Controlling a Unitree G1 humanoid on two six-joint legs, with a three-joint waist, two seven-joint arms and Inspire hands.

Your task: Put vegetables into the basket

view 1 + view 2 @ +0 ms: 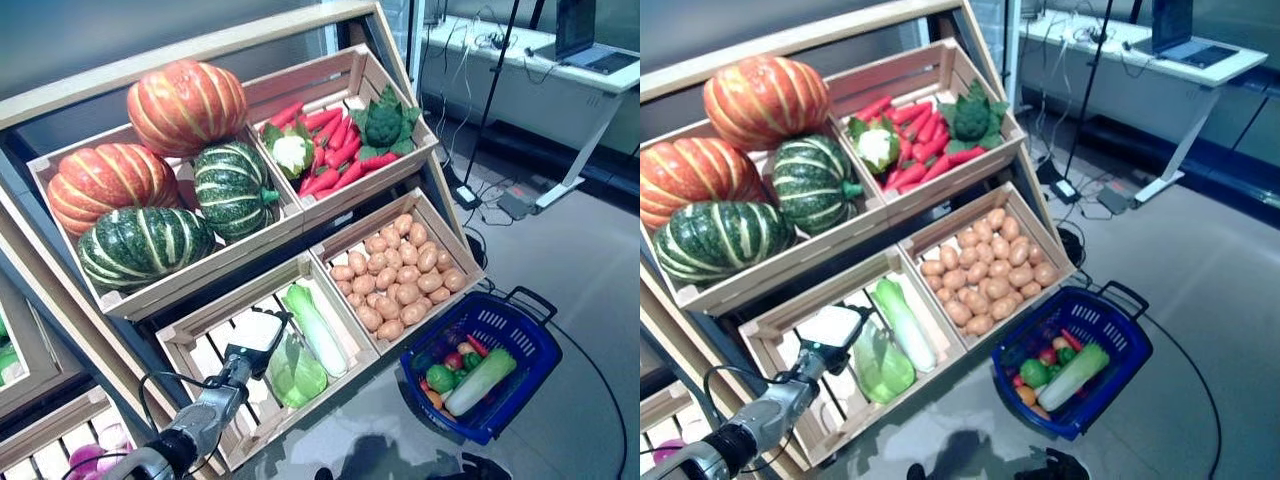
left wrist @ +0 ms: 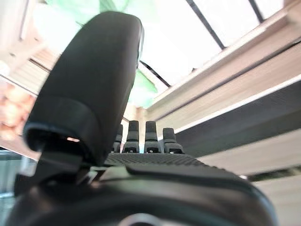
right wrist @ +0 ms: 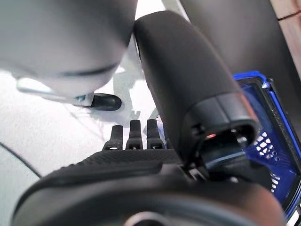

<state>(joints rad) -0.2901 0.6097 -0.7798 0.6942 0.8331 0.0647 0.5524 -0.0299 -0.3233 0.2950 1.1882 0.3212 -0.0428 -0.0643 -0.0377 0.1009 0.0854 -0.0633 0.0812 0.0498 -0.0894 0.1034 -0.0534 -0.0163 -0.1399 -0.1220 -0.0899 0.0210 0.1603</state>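
Lengthwise, napa cabbage (image 1: 316, 329) along crate (image 1: 199, 327)

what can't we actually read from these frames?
- Left hand: in both eye views its white back hides the fingers over the lower-left crate; its wrist view is too blurred to show contact.
- Green cabbage: partly covered by that hand.
- Right hand: only partly in the eye views, at the bottom edge, seen also in its wrist view.
- Blue basket: the small items beside the long pale vegetable are too small to name.

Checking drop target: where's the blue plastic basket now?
In the eye views, the blue plastic basket sits on the floor at lower right, just below the wooden potato crate, already holding vegetables.
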